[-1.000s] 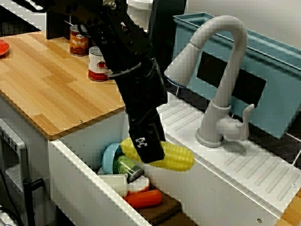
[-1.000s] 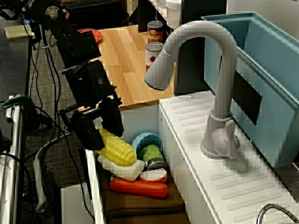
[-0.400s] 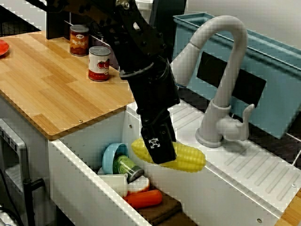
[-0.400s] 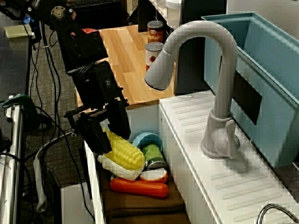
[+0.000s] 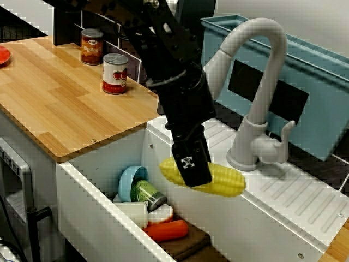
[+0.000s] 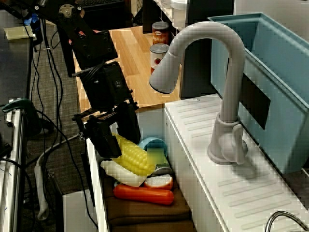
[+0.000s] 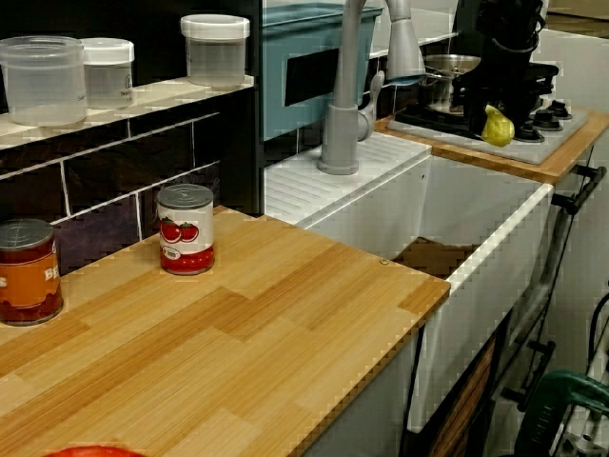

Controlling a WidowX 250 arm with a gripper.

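My gripper [image 5: 191, 166] is shut on a yellow corn cob [image 5: 221, 181] and holds it level above the sink [image 5: 98, 215], close to the white ribbed ledge [image 5: 283, 191] at the faucet's foot. In the view along the sink the gripper [image 6: 118, 137] hangs over the sink's far end, and the corn cob [image 6: 135, 157] sticks out below its fingers. The view across the counter shows the gripper [image 7: 497, 112] small and far off, with the corn cob [image 7: 496, 129] under it.
Below the corn the sink holds a blue bowl [image 5: 128, 180], a green can [image 5: 146, 194], a white piece [image 5: 131, 214], an orange carrot [image 5: 166, 230] and a brown cloth [image 5: 188, 245]. The grey faucet [image 5: 262, 82] arches to the left. Two cans [image 5: 114, 73] stand on the wooden counter [image 5: 54, 103].
The gripper has carried the corn to the right, from over the blue bowl toward the ledge by the faucet. It stays shut on the corn.
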